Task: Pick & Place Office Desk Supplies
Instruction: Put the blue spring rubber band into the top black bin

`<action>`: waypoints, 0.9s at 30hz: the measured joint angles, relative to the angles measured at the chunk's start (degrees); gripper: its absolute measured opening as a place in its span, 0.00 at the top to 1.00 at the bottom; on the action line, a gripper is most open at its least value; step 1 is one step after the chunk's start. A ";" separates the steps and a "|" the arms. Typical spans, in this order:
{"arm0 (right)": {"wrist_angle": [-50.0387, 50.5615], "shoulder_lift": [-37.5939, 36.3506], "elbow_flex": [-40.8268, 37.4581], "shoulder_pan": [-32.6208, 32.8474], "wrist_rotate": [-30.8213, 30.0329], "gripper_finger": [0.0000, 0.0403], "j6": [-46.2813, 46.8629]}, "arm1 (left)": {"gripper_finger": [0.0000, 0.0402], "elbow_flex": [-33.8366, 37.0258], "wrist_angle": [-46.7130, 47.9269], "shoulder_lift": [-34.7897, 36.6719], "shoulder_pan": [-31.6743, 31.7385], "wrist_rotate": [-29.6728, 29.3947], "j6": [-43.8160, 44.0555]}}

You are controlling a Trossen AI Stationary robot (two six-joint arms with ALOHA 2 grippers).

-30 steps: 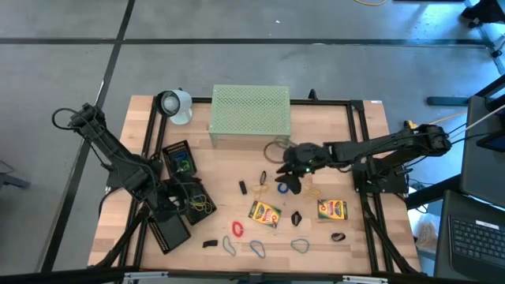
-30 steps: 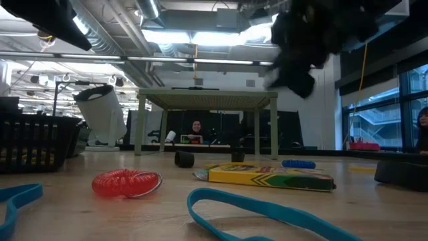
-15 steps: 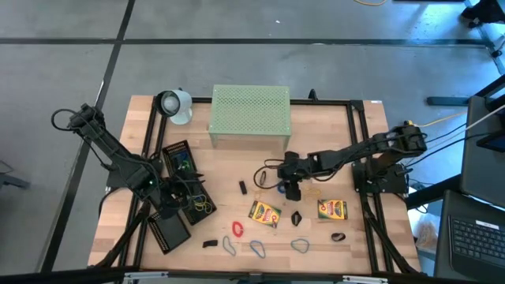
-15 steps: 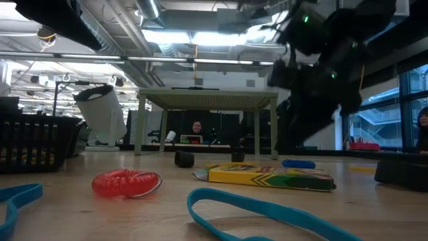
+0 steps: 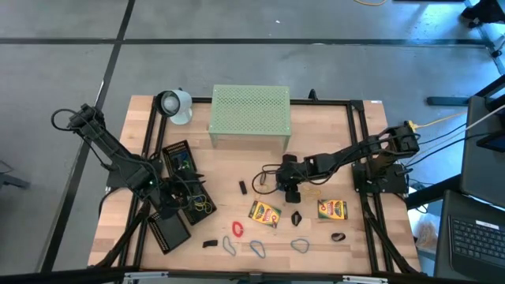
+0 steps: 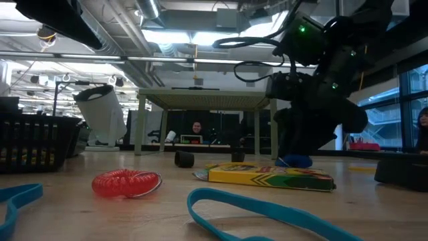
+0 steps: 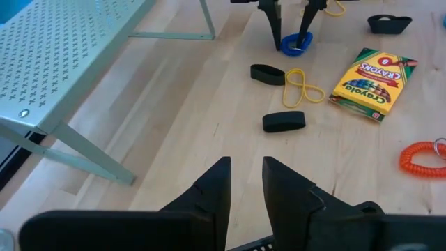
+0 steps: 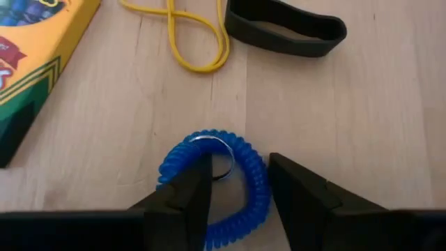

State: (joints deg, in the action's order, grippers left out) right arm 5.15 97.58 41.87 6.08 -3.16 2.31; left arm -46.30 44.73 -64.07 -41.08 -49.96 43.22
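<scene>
This is a robotics lab or industrial workshop hall. The wooden surface (image 5: 229,170) is bolted into a black metal frame (image 5: 359,138) and stands on a bare grey concrete floor (image 5: 237,63). Beyond the surface, the low view shows exposed ceiling ducts (image 6: 100,40), rows of strip lights (image 6: 200,37), tall windows (image 6: 408,107) and a person (image 6: 196,127) seated at another station.

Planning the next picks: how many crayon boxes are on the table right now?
2. One crayon box lies near the table's middle, just front-left of the right gripper. The other crayon box lies farther right, near the right arm's base. No others are visible; the trays might hide more.
</scene>
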 joint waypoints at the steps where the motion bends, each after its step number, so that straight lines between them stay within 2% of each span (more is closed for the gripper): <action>1: 0.00 0.00 0.00 0.14 -0.04 0.67 0.04 | 0.81 0.00 0.00 0.00 0.00 -0.06 0.01; 8: 0.00 0.04 -0.02 0.25 -0.53 0.92 1.41 | 0.81 0.00 0.00 0.00 0.00 -0.06 0.01; 10: -0.19 0.04 -0.03 0.24 -0.78 0.97 1.84 | 0.81 0.00 0.00 0.00 0.00 -0.06 -0.02; 13: -1.39 -0.38 -0.18 0.16 -0.97 0.96 3.06 | 0.81 0.00 0.00 0.00 0.00 -0.30 -0.04; 17: -1.81 -2.67 -0.32 0.05 -2.01 0.93 3.21 | 0.81 0.00 0.00 0.00 0.00 -3.78 -0.04; 21: -2.80 -6.24 2.15 0.12 -5.30 0.95 2.67 | 0.80 0.00 -0.44 0.00 0.02 -7.68 -0.06; 27: -4.14 -9.04 8.71 0.14 -5.55 0.96 -0.30 | 0.80 0.02 -3.37 0.00 0.02 -12.54 -2.00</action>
State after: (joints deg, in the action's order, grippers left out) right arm 1.00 88.54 50.57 6.22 -8.71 2.01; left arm -46.28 41.36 -64.07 -41.06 -62.49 41.22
